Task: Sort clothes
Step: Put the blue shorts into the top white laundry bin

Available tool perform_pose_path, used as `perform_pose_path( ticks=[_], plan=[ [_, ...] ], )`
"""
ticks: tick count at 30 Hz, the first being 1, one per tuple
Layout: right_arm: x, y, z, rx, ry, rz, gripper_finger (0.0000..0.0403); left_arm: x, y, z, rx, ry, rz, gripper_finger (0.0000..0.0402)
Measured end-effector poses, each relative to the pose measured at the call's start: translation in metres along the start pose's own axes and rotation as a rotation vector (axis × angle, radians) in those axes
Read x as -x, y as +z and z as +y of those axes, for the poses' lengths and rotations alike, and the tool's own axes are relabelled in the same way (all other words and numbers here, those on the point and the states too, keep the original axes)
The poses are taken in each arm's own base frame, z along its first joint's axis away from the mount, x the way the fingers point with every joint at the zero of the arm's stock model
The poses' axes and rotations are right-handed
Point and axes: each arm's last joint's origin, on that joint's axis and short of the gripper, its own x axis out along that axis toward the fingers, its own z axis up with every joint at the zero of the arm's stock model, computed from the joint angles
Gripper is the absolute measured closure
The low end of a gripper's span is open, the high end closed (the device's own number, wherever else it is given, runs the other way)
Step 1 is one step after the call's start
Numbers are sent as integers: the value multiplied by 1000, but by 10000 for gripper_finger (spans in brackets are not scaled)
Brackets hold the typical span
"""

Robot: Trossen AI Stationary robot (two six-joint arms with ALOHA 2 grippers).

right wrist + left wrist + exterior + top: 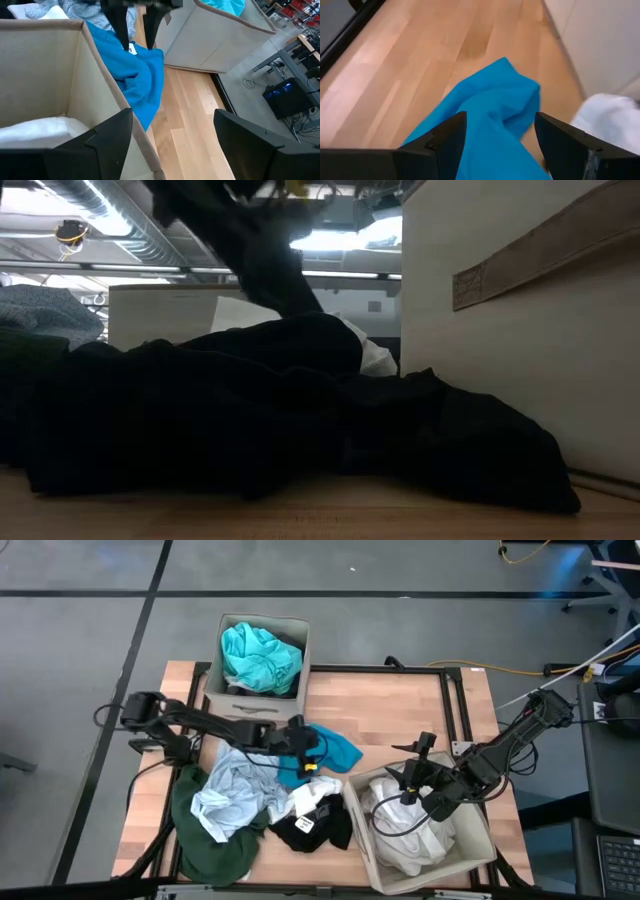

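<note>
A bright blue garment (338, 750) (495, 100) lies spread on the wood at the table's middle. My left gripper (302, 752) (500, 137) is low over its left part, open. Beside it lies a pile: a pale blue garment (232, 790) on a dark green one (208, 835), a white one (312, 796) and a black one (318, 828) (300, 420). A teal garment (258, 655) fills the far beige box (300, 635). My right gripper (412, 785) (172, 145) hangs open over the near right beige box (485, 840), which holds white clothes (415, 840). My left gripper comes at the bright blue garment slanting down from the table's left, and its open fingers (121, 35) are near a small white tag (131, 48). Whether the fingertips touch the cloth, I cannot tell.
Bare wood (400, 705) lies between the two boxes and to the right of the blue garment. The near box's wall (107, 82) stands close beside the blue cloth. A dark frame rail (455, 705) crosses the table's right part. Cables run on the floor beyond.
</note>
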Motion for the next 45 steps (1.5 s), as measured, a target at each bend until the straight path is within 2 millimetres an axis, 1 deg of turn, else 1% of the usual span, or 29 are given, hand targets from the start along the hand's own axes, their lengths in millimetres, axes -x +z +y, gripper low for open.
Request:
perform_pose_path(
  ticks=[3,8,12,17,21,25,27,30,38,40,45],
  plan=[
    [0,0,0,-1,0,-1,123,-16,-5,2,-2,19,8,178],
    [0,0,0,-2,0,-1,123,-40,-20,11,-12,58,85,178],
    [0,0,0,-3,1,-1,123,-59,-31,15,3,76,105,178],
    [0,0,0,-20,1,0,123,-81,-48,21,23,100,164,178],
    [0,0,0,-20,1,-1,123,-94,-57,25,106,121,186,178],
    [0,0,0,-19,1,0,123,-102,-66,25,125,83,223,182],
    [0,0,0,-19,1,0,123,-104,-68,25,127,73,227,194],
    [0,0,0,-19,1,0,123,-104,-68,24,125,54,228,230],
    [0,0,0,-20,1,0,123,-104,-69,22,112,20,232,379],
    [0,0,0,-20,1,0,123,-104,-69,20,108,18,230,388],
    [0,0,0,-20,1,0,123,-100,-65,13,105,16,194,384]
  ],
)
